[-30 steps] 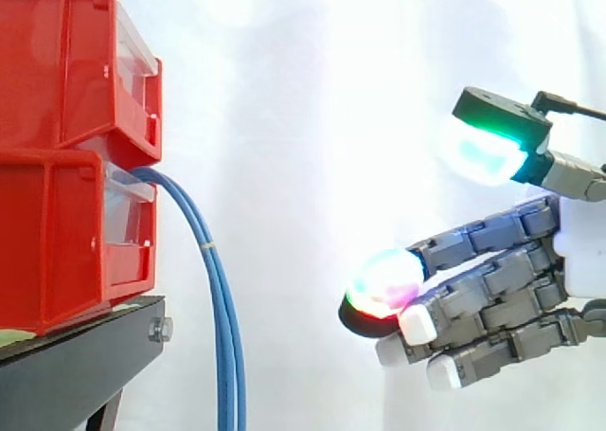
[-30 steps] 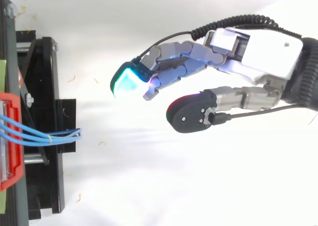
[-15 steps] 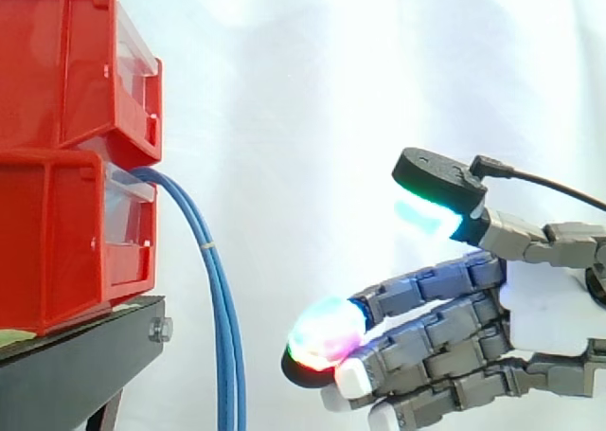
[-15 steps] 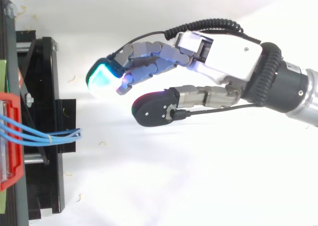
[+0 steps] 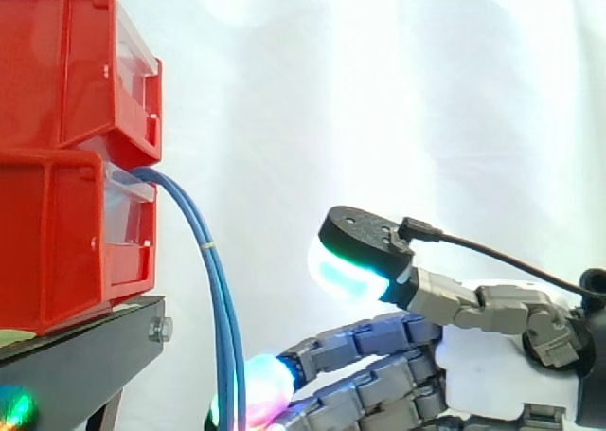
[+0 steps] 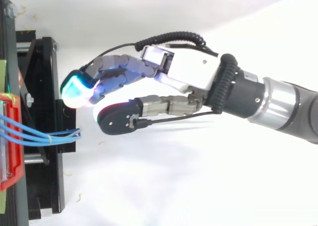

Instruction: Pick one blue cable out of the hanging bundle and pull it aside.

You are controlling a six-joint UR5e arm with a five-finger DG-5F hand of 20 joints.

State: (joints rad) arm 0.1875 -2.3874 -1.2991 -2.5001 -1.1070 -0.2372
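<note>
A bundle of thin blue cables (image 5: pixel 213 289) comes out of the lower red bin (image 5: pixel 76 232) and hangs down past the black stand (image 5: pixel 85 355). From above the blue cables (image 6: pixel 35 134) run right to the stand's edge. My hand (image 5: pixel 492 355) reaches in from the right, low, fingers stretched toward the bundle and thumb raised apart above them. A glowing fingertip (image 5: pixel 260 384) sits just behind the cables, close to touching. In the top view the hand (image 6: pixel 184 74) lies just behind the bundle. It holds nothing.
Two red bins stand stacked on the black stand at the left, the upper bin (image 5: pixel 76 62) above the lower. A white curtain (image 5: pixel 398 99) hangs behind. The arm's wrist (image 6: pixel 278 104) crosses the right of the top view.
The hand has moved left and down toward the hanging cables, from well clear of them to right beside them. Its fingers keep the same spread pose.
</note>
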